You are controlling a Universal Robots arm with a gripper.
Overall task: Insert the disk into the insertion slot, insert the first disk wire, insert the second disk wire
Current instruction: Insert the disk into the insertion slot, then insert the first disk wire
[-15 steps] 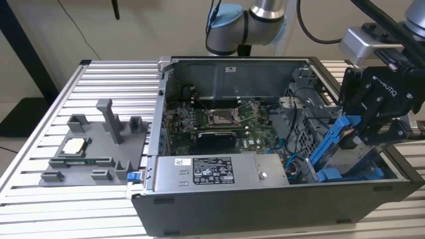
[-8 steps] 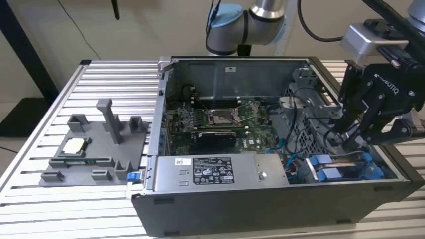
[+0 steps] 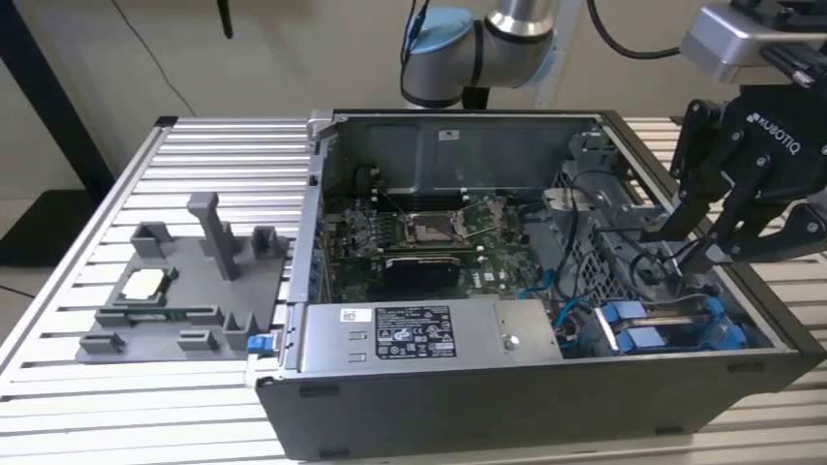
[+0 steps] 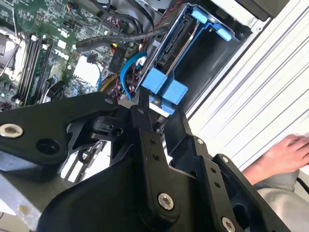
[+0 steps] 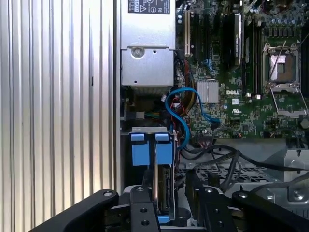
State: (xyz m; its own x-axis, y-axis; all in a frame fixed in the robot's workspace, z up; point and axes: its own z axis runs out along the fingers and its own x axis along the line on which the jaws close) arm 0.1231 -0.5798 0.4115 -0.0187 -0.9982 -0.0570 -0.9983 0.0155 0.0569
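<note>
A ribbed aluminium table (image 3: 194,165) is carrying an open computer case (image 3: 517,412), with a plain beige wall standing behind it. On the exterior view's left, a grey plastic tray (image 3: 194,291) is lying beside the case. The gripper (image 3: 685,247) is hanging over the case's corner on the exterior view's right. Its 2 fingers are sitting apart in the air, clear of the disk (image 5: 162,186), which is standing on edge in its blue carrier inside the slot. The first wrist view is showing a blue cable (image 5: 181,108) looping over the circuit board (image 5: 241,101) near the power box (image 5: 147,48). The second wrist view is catching a hand (image 4: 282,154) at the table's edge
</note>
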